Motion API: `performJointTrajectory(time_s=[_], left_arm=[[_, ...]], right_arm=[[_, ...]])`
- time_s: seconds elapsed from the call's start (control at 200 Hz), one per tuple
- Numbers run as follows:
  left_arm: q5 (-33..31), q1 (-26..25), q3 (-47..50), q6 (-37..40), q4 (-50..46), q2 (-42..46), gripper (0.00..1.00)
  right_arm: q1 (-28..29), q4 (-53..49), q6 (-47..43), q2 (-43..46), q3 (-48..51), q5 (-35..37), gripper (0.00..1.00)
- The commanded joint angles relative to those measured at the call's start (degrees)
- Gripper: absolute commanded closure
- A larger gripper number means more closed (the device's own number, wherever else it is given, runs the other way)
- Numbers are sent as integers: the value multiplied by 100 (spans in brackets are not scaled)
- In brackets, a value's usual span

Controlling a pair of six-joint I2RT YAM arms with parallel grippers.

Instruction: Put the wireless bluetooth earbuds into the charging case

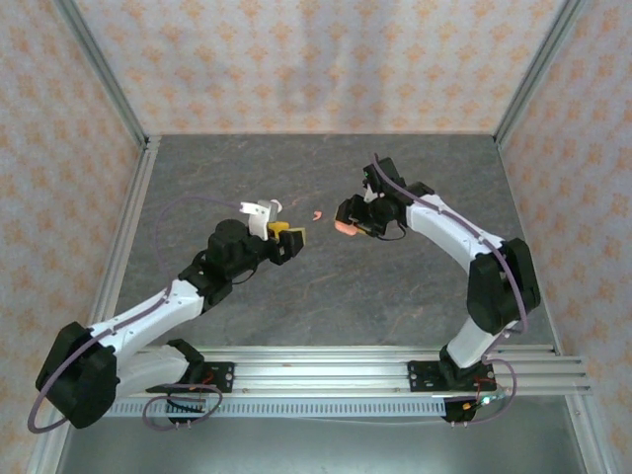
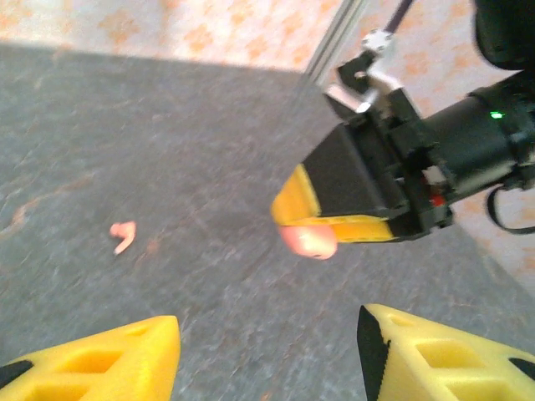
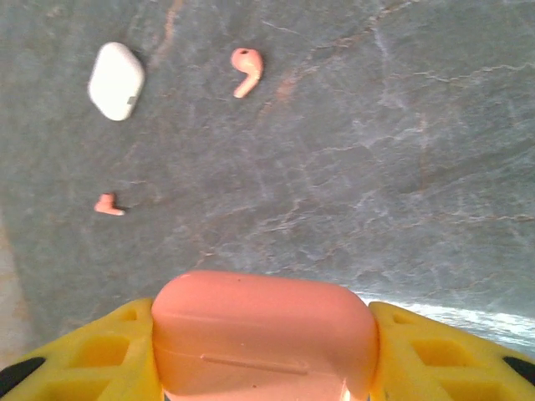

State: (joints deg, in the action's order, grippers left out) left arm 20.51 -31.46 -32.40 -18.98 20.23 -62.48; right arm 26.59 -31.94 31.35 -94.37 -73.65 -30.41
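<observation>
Coral-pink case (image 3: 263, 330) sits clamped in the right gripper (image 3: 263, 368).

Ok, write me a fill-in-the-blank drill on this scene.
1. The right hand grips the ___ charging case.
2. The left hand is ___, holding nothing.
3. The other case, lying on the table, is ___.
Missing: pink; open; white.
</observation>
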Motion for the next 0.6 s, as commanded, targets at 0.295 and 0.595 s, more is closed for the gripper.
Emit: performJointTrajectory(time_s=[0.295,0.595], left_arm=[[-67,-567,-381,75,1202,-328,41],[-23,-809,-979,-299,2000,-1325,42]], right_arm=[[22,998,1058,966,217,-488,55],[22,1551,1508,1267,456,-745,55]])
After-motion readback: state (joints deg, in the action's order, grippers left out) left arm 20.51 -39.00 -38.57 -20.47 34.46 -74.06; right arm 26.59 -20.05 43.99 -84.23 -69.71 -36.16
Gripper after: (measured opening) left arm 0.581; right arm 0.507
